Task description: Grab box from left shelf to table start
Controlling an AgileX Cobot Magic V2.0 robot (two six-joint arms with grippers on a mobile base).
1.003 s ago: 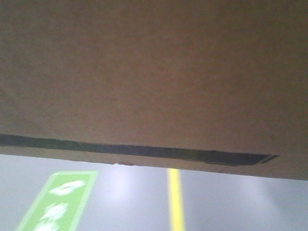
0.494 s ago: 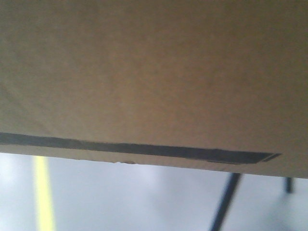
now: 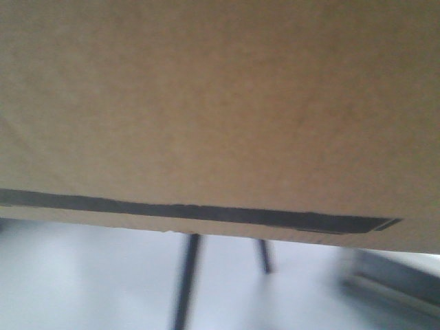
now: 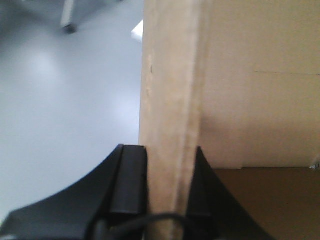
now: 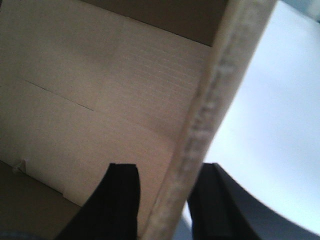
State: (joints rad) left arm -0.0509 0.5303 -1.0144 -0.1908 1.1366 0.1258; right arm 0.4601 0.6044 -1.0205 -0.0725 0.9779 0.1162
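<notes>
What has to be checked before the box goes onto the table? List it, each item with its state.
1. Left gripper pinching a wall of the box: ok, one finger on each side.
2. Right gripper straddling a box wall: ok.
3. Box lifted: ok, grey floor shows under its lower edge.
4. Table top in sight: cannot tell; only dark legs show below the box.
5. Box held level: cannot tell.

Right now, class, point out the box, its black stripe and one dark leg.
box (image 3: 220,96): front view, broad cardboard face.
black stripe (image 3: 206,212): front view, middle of the stripe.
dark leg (image 3: 186,282): front view, mid-shaft.
</notes>
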